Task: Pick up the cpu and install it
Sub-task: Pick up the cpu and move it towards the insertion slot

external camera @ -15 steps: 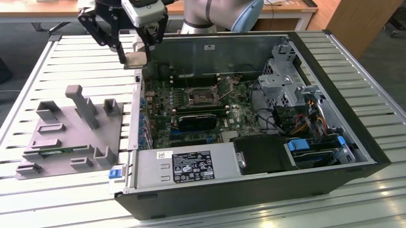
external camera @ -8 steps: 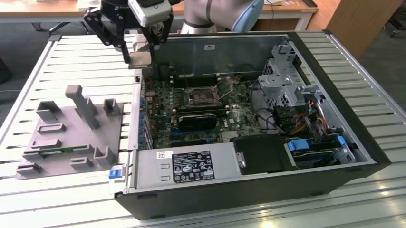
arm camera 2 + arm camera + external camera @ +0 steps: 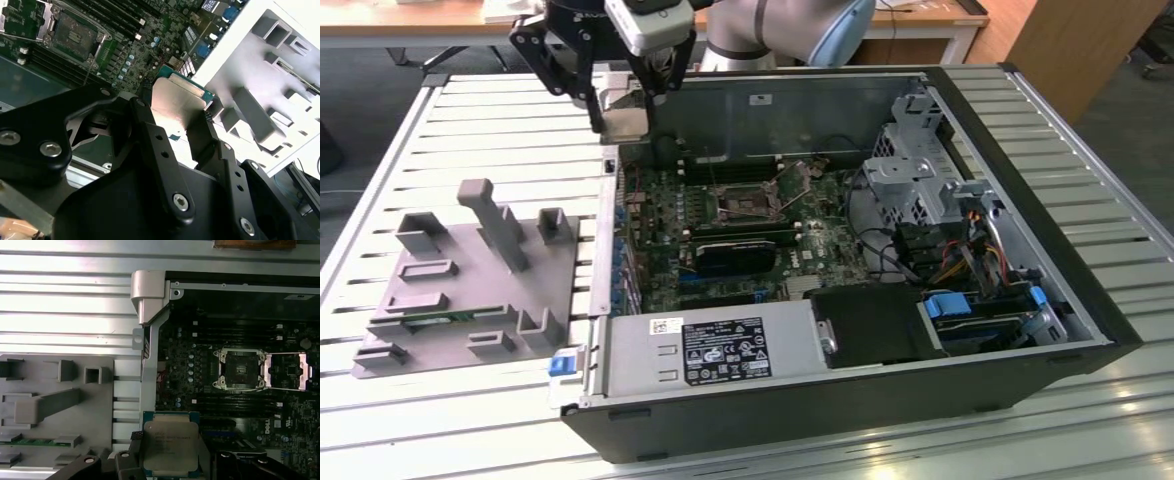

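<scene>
The black two-finger gripper [image 3: 627, 103] is clamped on the cpu [image 3: 170, 447], a small flat square chip with a shiny silver-grey metal top and a thin green rim. In the second wrist view its fingers [image 3: 150, 134] press on two opposite edges of the chip, and the metal face stays free between them.

The cpu hangs in the air, above the side wall of the open black computer case [image 3: 854, 425], at the far corner on the exterior view's left. It does not touch anything except the fingers.

The chip is probably light and completely stiff, but the polished metal is slippery and the contact side is likely fragile. So a hold by the edges, as here, seems the right one, with moderate force and the chip kept level.

Inside the case lies the green motherboard [image 3: 787, 250]. Its square black socket [image 3: 239, 369] stands open, with the metal retaining frame [image 3: 286, 371] folded back beside it. The socket is well apart from the chip. Outside the case, a grey plastic fixture [image 3: 467, 290] with upright blocks sits on the slatted metal table [image 3: 480, 130].

The first wrist view gives the chip's top face and the open socket together, so their alignment can be judged. The second wrist view gives the contact of the fingers on the edges. The exterior view gives the height of the chip over the case.
</scene>
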Controlling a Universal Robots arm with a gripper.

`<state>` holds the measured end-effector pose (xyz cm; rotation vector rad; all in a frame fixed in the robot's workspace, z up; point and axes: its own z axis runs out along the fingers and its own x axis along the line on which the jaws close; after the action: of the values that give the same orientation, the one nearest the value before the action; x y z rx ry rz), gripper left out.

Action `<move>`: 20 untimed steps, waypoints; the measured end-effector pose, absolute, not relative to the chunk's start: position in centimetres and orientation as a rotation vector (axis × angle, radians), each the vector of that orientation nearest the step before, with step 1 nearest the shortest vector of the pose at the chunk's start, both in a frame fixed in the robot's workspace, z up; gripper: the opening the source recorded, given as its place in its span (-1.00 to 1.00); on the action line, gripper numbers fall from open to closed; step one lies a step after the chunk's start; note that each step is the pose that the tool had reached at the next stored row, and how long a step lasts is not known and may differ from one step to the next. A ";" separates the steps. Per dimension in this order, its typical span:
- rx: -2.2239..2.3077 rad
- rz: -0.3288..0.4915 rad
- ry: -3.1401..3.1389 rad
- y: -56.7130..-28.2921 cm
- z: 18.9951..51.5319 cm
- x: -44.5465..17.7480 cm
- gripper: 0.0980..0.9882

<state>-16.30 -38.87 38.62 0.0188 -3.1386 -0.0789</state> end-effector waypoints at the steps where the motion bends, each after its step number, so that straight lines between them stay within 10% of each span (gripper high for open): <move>1: 0.019 -0.079 -3.139 -38.9 38.6 -16.2 -0.03; 20: 0.022 -0.079 -3.139 -37.3 38.4 -12.0 -0.03</move>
<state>-11.97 -37.34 38.37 0.0222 -3.1385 -0.0788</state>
